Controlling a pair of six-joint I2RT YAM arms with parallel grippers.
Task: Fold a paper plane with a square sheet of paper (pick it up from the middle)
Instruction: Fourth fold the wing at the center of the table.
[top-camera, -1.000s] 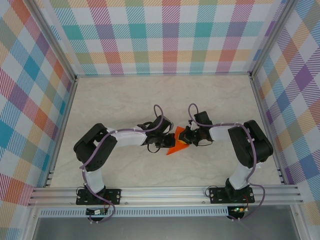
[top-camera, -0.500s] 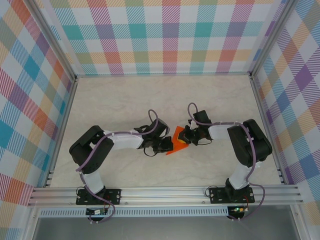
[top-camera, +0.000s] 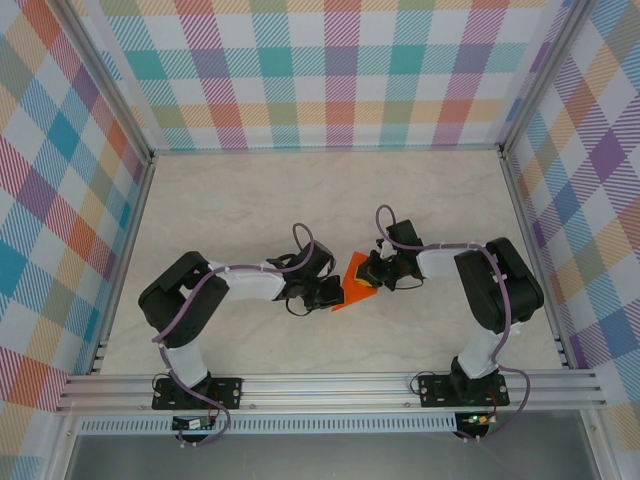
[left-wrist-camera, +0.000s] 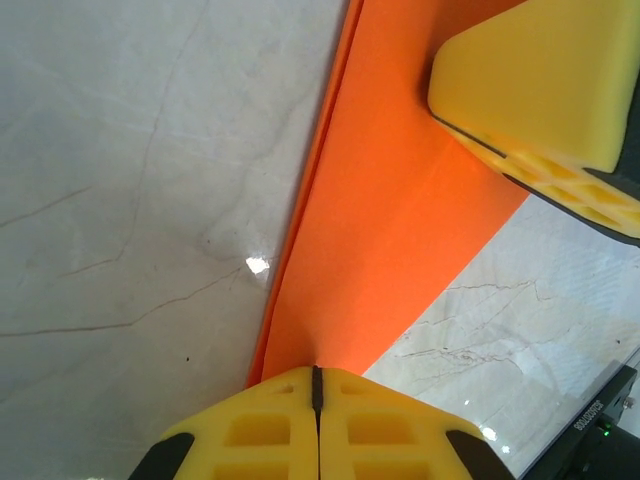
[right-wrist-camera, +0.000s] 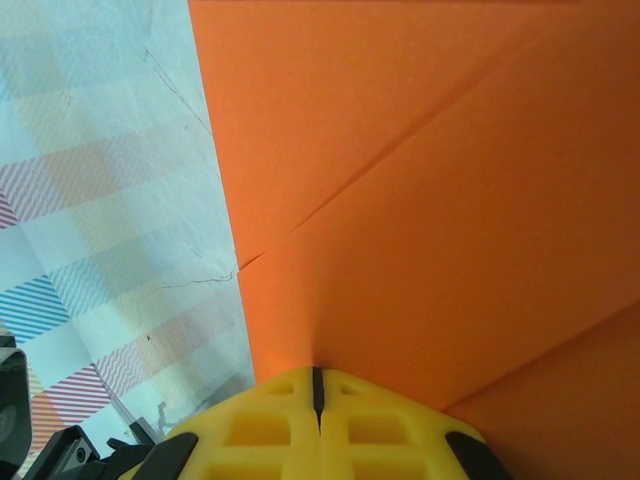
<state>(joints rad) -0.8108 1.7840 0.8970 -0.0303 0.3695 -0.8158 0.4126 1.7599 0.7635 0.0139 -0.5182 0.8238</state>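
**Folded orange paper pressed down from two sides**

The orange paper (top-camera: 354, 270) is found near the middle of the table (top-camera: 240, 200), between the two grippers. From the top view it is seen as a small pointed shape, with its narrow tip directed toward the near edge.

The left gripper (top-camera: 330, 293) is pressed together on the left edge of the paper. In the left wrist view its yellow pads (left-wrist-camera: 270, 430) are closed with no gap between them, and their tip is pressed on the edge of the paper (left-wrist-camera: 400, 220), where two layers can be seen along the fold.

The right gripper (top-camera: 372, 272) is also brought together, from the opposite side. In the right wrist view its pads (right-wrist-camera: 270, 420) are shut, and the paper (right-wrist-camera: 450, 190) is pressed down just under their tip. Straight creases are seen across the sheet there.

A pad of the right gripper (left-wrist-camera: 540, 90) is seen in the left wrist view, lying against the paper at the far end.

The paper is resting on the table.
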